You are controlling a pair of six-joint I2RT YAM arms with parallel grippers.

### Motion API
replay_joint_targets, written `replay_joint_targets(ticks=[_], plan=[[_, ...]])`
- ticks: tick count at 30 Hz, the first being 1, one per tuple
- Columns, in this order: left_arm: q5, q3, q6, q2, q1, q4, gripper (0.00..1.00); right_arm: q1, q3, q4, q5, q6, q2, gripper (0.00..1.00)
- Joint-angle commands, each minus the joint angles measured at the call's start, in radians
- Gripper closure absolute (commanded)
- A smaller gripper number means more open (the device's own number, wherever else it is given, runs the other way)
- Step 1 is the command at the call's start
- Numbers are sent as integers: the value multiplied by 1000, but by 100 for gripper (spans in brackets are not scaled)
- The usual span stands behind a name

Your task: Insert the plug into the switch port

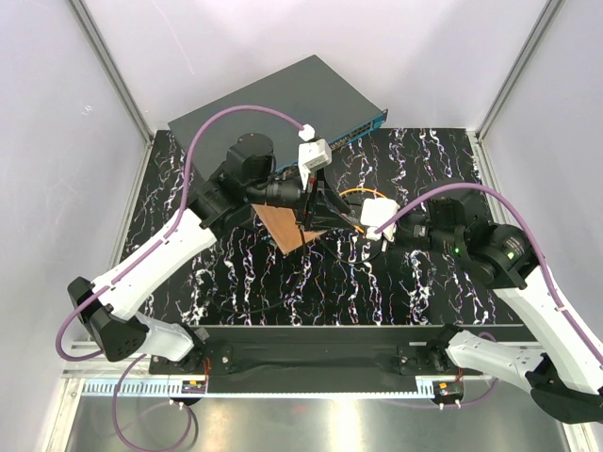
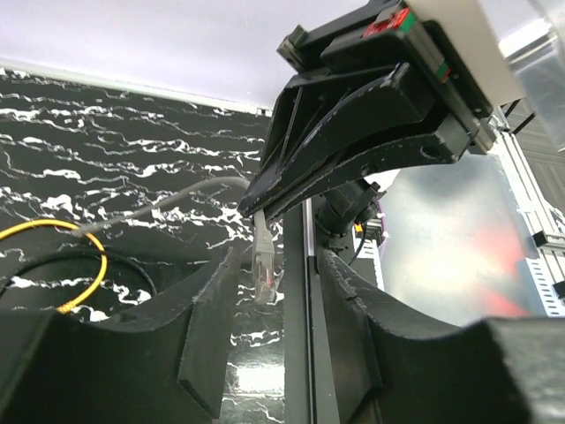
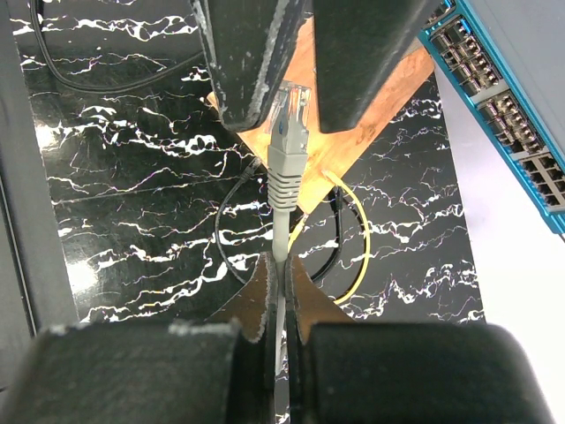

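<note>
My right gripper (image 3: 281,265) is shut on the grey cable just behind the plug (image 3: 289,106), holding it out in front. The plug's clear tip stands between the two dark fingers (image 3: 247,62) of my left gripper (image 2: 282,300), which is open, with a gap on either side of the plug (image 2: 264,265). In the left wrist view the plug hangs closer to the left finger (image 2: 203,327). The switch (image 1: 283,104) lies at the back of the table. Its teal-edged face with sockets (image 3: 512,97) is up and to the right of the plug.
A brown wooden board (image 1: 297,231) lies under my left gripper. A yellow cable (image 3: 362,238) and a black cable (image 3: 221,238) loop on the black marbled table (image 1: 236,282). White walls and metal posts enclose the table.
</note>
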State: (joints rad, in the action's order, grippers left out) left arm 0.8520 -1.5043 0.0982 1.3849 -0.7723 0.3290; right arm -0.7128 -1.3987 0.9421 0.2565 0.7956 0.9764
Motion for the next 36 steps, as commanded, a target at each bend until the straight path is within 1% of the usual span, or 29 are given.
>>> replay_joint_targets(ticks=[1,6,8,10,11,12,13,15,16,17,18,19,20,21,22,23,24,25,26,28,29,30,31,33,34,36], plan=[[-8,-2,3,3,-5,-10,56,-8,-40,-22,23,-16,-2,100],[-11,4,3,-1,-7,-11,58,-8,-43,-20,32,-22,-2,100],[-16,4,3,0,-7,-16,64,-8,-43,-22,38,-29,-2,100],[-16,1,11,3,-5,-18,70,-7,-46,-17,43,-29,-2,100],[-18,0,15,6,-7,-21,79,-7,-48,-22,46,-32,-2,100],[-16,1,29,5,-7,-24,82,-8,-49,-20,47,-32,-1,100],[-14,1,38,6,-5,-31,91,-7,-49,-20,50,-30,-1,100],[-14,6,78,5,-5,-45,100,-8,-48,-25,50,-29,-1,100],[-14,10,96,3,-7,-53,100,-8,-48,-28,49,-32,1,99],[-14,15,136,5,-5,-68,100,-8,-46,-29,32,-38,4,92],[-13,21,164,0,-5,-79,100,-7,-43,-34,21,-45,4,90],[-14,38,191,0,-4,-102,100,-7,-40,-43,12,-53,4,83],[-16,50,254,-3,-4,-119,100,-8,-31,-51,-11,-59,-1,69],[-16,62,290,-7,-4,-139,100,-7,-26,-57,-22,-62,-4,58],[-25,90,325,-14,-1,-174,100,-8,-20,-69,-32,-70,-7,49],[-33,102,403,-17,1,-194,100,-7,-13,-81,-57,-79,-15,38],[-42,117,446,-20,10,-215,100,-8,-5,-100,-71,-94,-24,19],[-60,137,487,-20,16,-261,100,-8,-5,-106,-85,-99,-25,17],[-74,147,571,-21,22,-277,100,-8,-8,-108,-83,-99,-30,16],[-105,168,667,-15,42,-353,100,-8,-13,-109,-76,-108,-27,20],[-113,183,752,-12,48,-378,100,-7,-14,-108,-68,-108,-27,23],[-123,185,787,-9,56,-395,100,-7,-13,-108,-59,-98,-25,26],[-140,188,837,-1,57,-422,100,-7,-11,-105,-40,-90,-27,30],[-162,185,856,2,59,-432,100,-8,-6,-92,-27,-67,-22,35],[-168,187,871,6,59,-433,100,-8,-3,-88,-11,-58,-22,39],[-168,194,885,11,64,-441,100,-8,13,-101,-10,-44,-27,42]])
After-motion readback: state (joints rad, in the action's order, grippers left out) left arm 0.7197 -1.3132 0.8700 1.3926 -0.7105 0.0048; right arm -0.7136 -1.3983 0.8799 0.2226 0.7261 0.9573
